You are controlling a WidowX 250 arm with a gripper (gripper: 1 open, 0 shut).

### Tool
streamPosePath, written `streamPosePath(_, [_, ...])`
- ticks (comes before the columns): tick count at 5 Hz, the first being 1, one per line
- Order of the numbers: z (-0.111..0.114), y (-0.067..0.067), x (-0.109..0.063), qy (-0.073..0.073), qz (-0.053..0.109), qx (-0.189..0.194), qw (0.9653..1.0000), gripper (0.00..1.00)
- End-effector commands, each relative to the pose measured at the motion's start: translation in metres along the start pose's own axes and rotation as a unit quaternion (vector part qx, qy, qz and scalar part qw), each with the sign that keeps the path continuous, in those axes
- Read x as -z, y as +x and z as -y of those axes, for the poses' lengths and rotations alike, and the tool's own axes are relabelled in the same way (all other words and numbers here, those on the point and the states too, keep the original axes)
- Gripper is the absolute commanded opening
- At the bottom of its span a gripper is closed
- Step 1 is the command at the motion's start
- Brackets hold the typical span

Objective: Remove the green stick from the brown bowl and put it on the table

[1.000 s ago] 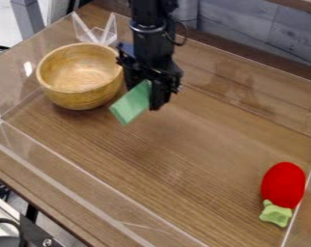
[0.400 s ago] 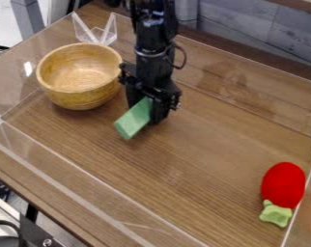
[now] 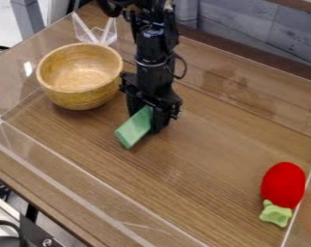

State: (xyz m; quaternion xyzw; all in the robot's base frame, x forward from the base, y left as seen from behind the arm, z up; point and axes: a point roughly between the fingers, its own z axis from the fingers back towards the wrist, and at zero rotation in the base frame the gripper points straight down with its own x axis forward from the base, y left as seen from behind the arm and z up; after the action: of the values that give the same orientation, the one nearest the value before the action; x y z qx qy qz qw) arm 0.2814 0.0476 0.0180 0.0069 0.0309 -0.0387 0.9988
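The green stick (image 3: 136, 128) is a flat light-green block, tilted, with its lower end at or just above the table (image 3: 197, 174). My gripper (image 3: 151, 114) points straight down and is shut on the stick's upper end. To the left, the brown bowl (image 3: 79, 75) stands with nothing visible inside it.
A red strawberry-like toy (image 3: 282, 183) with a small green leafy end lies at the right, near the front. Clear plastic walls (image 3: 68, 178) ring the tabletop along its edges.
The gripper has sunk toward the tabletop with the green stick held in it, so the stick's lower end is now down near the wood. The bowl has not moved.
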Motion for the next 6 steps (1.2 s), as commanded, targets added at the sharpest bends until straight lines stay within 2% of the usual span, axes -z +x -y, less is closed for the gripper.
streamPosePath(1, [-0.008,0.01,-0.028,-0.006,0.029,-0.009,0.9995,1.0])
streamPosePath(4, [-0.006,0.028,-0.077,-0.042,0.054,-0.025,0.9973,1.0])
streamPosePath(5, [-0.01,0.027,-0.103,-0.059,0.081,-0.038,0.9942,1.0])
streamPosePath(6, [-0.005,0.019,-0.119,-0.075,0.106,-0.032,0.991,1.0])
